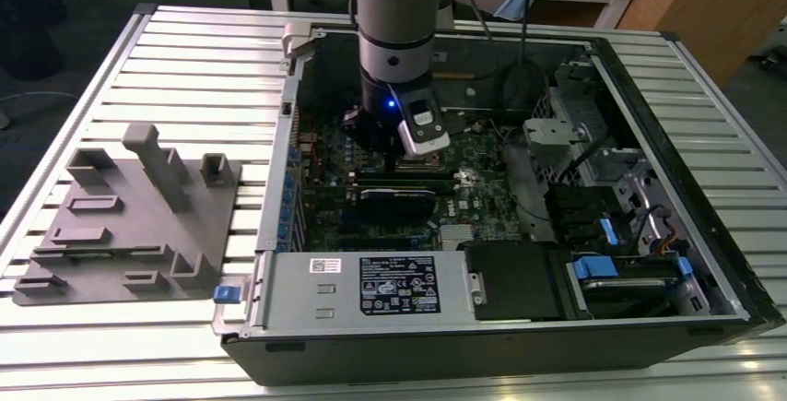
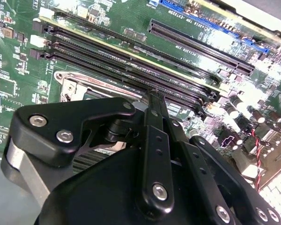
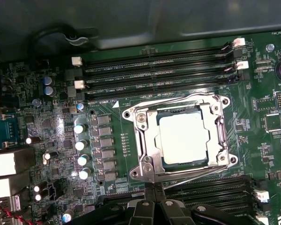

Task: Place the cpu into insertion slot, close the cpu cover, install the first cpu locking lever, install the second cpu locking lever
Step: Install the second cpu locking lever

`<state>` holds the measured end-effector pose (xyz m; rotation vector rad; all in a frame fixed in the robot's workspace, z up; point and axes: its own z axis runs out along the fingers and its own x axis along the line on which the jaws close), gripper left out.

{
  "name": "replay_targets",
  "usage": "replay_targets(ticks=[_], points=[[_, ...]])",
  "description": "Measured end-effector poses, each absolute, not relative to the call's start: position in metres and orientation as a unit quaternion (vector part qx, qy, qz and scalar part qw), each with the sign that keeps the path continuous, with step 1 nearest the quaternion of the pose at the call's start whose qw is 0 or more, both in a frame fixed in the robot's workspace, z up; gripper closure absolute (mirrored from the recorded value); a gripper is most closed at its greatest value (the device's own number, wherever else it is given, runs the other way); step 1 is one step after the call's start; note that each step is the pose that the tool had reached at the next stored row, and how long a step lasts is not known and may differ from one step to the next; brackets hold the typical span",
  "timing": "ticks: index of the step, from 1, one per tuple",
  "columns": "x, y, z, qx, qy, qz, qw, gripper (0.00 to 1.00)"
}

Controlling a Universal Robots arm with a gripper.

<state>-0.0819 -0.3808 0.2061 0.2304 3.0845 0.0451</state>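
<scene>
We see the cpu seated in the insertion slot under the closed cpu cover, the gripper just beside it, fingers together on nothing. A lever wire could spring free if our push slips off it.
</scene>
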Motion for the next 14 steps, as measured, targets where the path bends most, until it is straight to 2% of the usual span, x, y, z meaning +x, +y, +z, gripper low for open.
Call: replay_targets(ticks=[14], points=[[-0.0852,-0.3808,0.2001,0.075,0.997,0.015,0.024,0.89]])
